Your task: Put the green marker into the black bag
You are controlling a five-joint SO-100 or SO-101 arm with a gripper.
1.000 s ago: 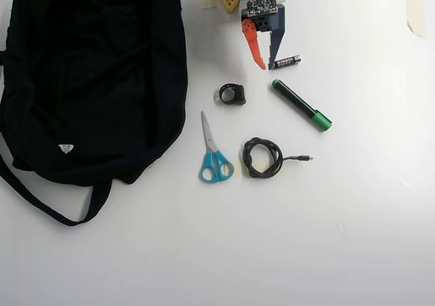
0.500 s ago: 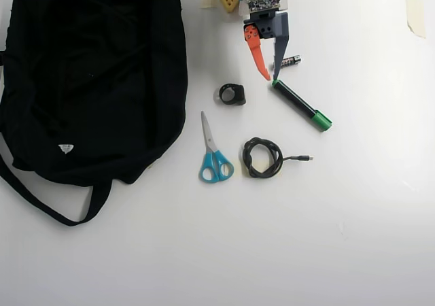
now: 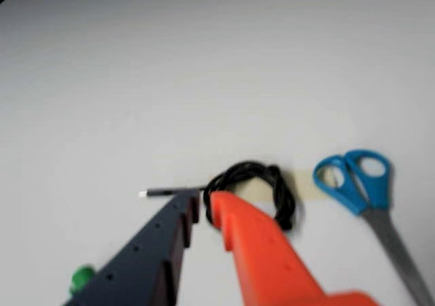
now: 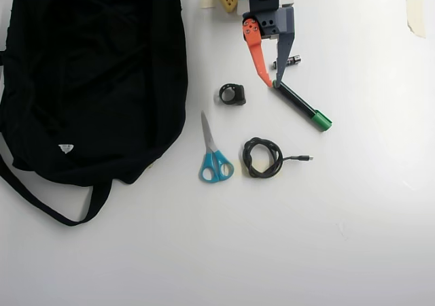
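Note:
The green marker (image 4: 302, 105) lies at a slant on the white table, right of centre in the overhead view, its bright green cap toward the lower right. My gripper (image 4: 272, 85) reaches down from the top edge. Its dark fingertip is well above the marker's upper end, and the orange finger is just left of it. The fingers stand only slightly apart with nothing between them. In the wrist view the gripper (image 3: 204, 200) shows that narrow gap, and the marker's green end (image 3: 81, 277) peeks out left of the dark finger. The black bag (image 4: 95, 75) fills the overhead view's left side.
Blue-handled scissors (image 4: 214, 156) (image 3: 360, 180) and a coiled black cable (image 4: 246, 158) (image 3: 245, 170) lie below the gripper. A small black ring-shaped part (image 4: 233, 94) sits to its left and a battery (image 4: 291, 61) just right of the dark finger. Tape (image 4: 414, 13) marks the far right.
The gripper has travelled down the overhead view, past the battery, to well above the marker's upper end. Its narrow finger gap looks unchanged. The marker and the other things have stayed put.

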